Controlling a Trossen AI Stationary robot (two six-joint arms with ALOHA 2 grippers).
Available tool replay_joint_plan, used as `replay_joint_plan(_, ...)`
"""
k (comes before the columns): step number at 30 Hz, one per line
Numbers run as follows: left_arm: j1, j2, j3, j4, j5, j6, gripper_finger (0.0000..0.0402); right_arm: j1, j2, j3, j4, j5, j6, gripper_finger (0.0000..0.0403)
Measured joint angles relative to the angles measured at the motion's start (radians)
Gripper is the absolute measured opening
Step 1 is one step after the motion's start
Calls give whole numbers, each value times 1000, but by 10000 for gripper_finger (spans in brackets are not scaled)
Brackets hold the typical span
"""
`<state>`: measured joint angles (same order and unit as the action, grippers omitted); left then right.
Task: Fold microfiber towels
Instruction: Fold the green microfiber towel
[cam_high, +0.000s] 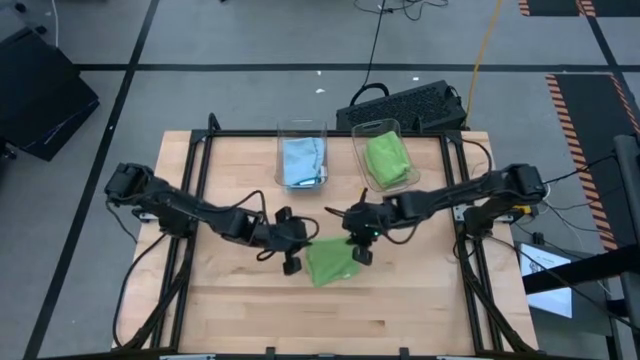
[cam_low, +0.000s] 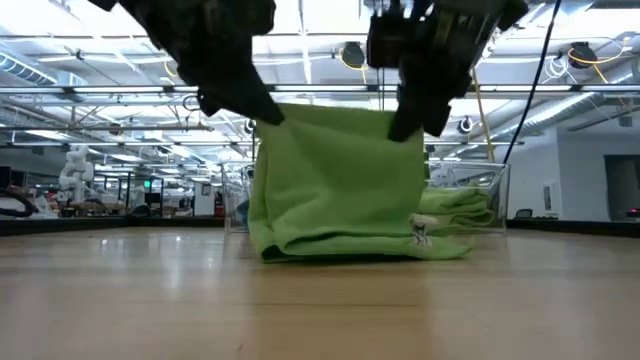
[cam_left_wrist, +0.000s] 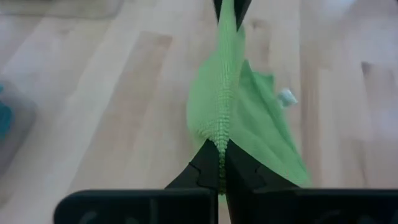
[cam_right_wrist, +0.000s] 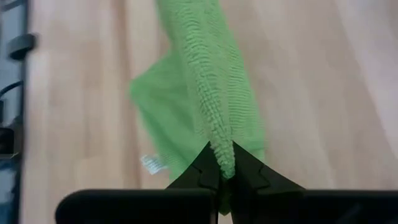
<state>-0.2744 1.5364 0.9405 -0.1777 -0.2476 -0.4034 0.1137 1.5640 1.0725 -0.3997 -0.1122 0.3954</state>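
Observation:
A lime green microfiber towel hangs between my two grippers over the middle of the table. Its top edge is stretched between them and its lower part rests bunched on the wood. A small white tag shows near its bottom right. My left gripper is shut on the towel's left end and my right gripper is shut on its right end. A light blue towel and another green towel lie in clear bins at the far side. My left gripper pinches the towel's upper edge at its left corner between its two fingers, slanting down from the table's left. The cloth runs taut from there to the other gripper and hangs below, its bottom on the table. My right gripper pinches the upper edge at the right corner between its two fingers, slanting down from the table's right. The edge shows as a thick ridge in the hold. The towel hangs beneath, its lower part on the table.
Two clear plastic bins stand side by side at the table's far edge. A black box sits beyond them. Bare wood lies between the towel and the near edge.

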Motion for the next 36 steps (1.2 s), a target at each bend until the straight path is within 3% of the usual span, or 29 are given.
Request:
replay_joint_plan(4, 13, 0, 2, 14, -1, 9, 7, -14, 1, 0, -30, 23, 16, 4)
replay_joint_plan(9, -49, 0, 2, 83, -7, 1, 7, 41, -4, 1, -20, 37, 38, 4)
replay_joint_plan(13, -112, 11, 2, 55, -86, -23, 7, 100, 5, -2, -5, 54, 59, 4)
replay_joint_plan(23, -168, 120, 2, 153, -103, -99, 7, 111, 6, -137, 155, 63, 158, 4)
replay_joint_plan(29, -178, 145, 3, 317, -97, -130, 7, 126, 4, -142, 139, 56, 53, 4)
replay_joint_plan(36, -195, 148, 1, 307, -94, -150, 8, 151, 2, -141, 141, 56, -48, 7)
